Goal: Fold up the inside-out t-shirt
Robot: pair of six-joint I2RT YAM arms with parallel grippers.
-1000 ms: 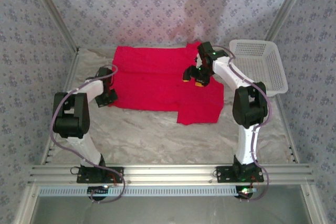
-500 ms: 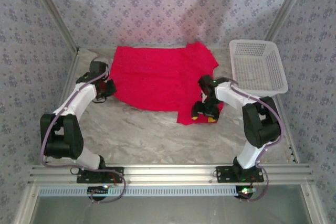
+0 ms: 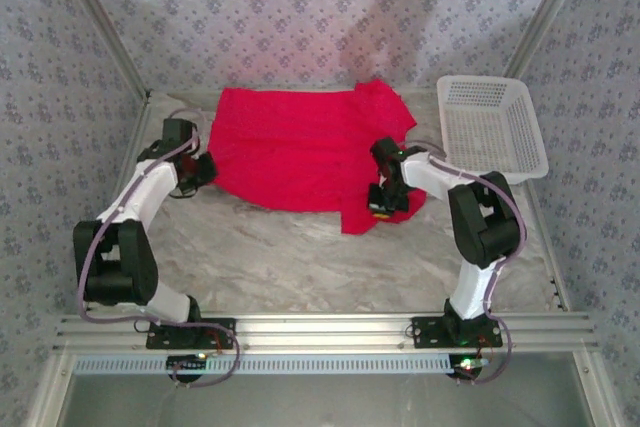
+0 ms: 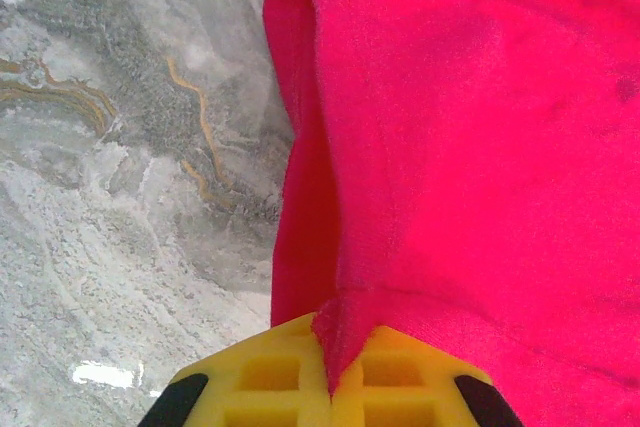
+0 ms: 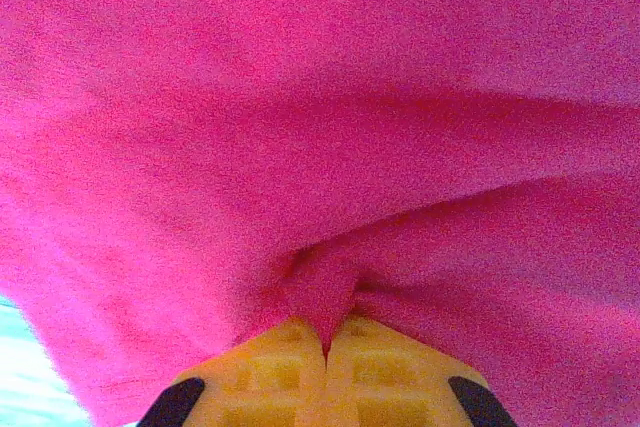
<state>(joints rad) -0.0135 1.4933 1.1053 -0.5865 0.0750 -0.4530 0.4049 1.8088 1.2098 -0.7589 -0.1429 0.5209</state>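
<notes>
Along the near edge I see the aluminium rail (image 3: 320, 327) with both arm bases bolted to it. Beyond it is the marbled grey table (image 3: 300, 257).

Right of centre, my right gripper (image 3: 384, 202) is down on the near right corner of the t-shirt (image 3: 290, 147), where a flap of cloth sticks out toward me. From its wrist camera, the yellow pads (image 5: 270, 372) are pressed together with a pinched ridge of red fabric rising between them, so it is clenched on the shirt.

A little farther back on the left, my left gripper (image 3: 198, 169) is at the shirt's left edge, raised above the table. Its wrist camera shows its own yellow pads (image 4: 260, 377) closed on a small peak of the red edge, with bare table to the left of the cloth.

The shirt itself lies spread and mostly flat across the far middle of the table, between the two grippers, with its far right corner rumpled.

Near that corner but not touching it, at the far right, stands the white basket (image 3: 495, 132). Patterned walls (image 3: 300, 7) close off the far side.
</notes>
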